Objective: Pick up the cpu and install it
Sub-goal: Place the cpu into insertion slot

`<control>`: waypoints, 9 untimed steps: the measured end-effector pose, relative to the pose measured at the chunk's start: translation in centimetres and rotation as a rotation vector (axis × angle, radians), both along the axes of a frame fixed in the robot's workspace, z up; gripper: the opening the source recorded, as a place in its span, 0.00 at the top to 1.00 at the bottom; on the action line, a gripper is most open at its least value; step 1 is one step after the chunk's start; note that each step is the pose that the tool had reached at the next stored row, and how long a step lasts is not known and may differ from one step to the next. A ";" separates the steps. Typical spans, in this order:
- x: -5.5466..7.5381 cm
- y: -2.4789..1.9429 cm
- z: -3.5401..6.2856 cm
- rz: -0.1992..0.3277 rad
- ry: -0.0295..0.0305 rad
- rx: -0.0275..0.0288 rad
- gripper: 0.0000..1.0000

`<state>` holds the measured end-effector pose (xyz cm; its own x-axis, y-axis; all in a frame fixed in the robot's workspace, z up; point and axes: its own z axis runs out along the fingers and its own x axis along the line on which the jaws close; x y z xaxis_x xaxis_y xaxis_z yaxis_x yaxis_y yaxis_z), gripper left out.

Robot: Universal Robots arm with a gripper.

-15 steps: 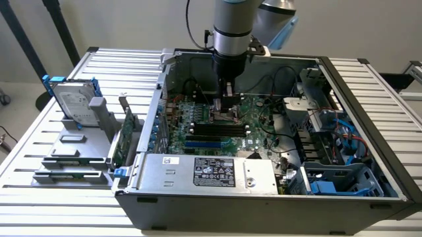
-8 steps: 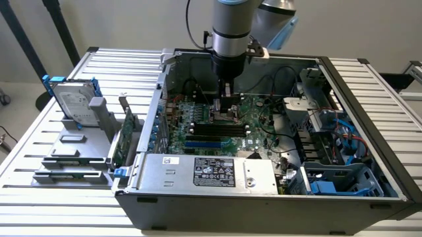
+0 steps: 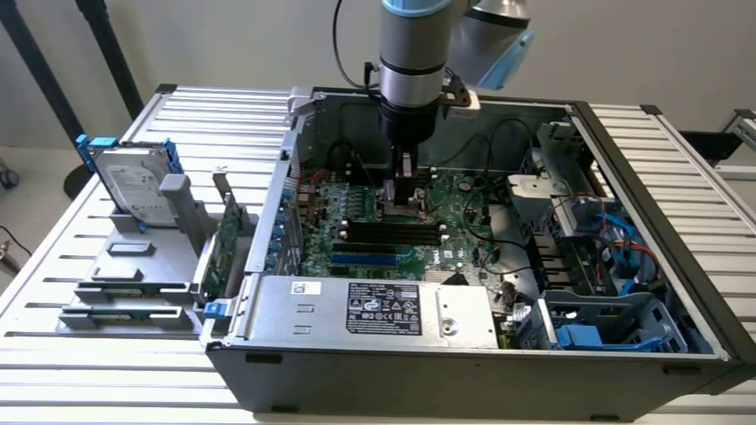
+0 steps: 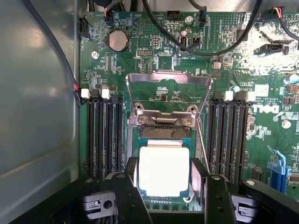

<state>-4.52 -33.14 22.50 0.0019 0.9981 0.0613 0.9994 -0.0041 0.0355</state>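
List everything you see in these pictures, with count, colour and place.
computer case: one, dark grey, open, on the slatted table.
motherboard: one, green, inside the case.
memory slots: two banks, black, on the motherboard.
socket: one, between the banks, silver cover raised open.
cpu: one, silver, in the socket.
power supply: one, silver, case's near edge.
hard drive: one, silver with blue rails, upright in the grey holder, exterior view's left.
circuit card: one, green, upright between holder and case.
robot arm: one, grey, reaching down into the case.
end effector: one, black, closed on the cpu.
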 end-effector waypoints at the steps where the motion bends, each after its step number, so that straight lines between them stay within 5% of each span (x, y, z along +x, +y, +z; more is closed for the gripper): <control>1: 0.0 0.00 -0.11 -0.001 -0.0006 -0.0001 0.46; 9: 0.0 0.00 -0.86 -0.005 -0.0045 0.0000 0.46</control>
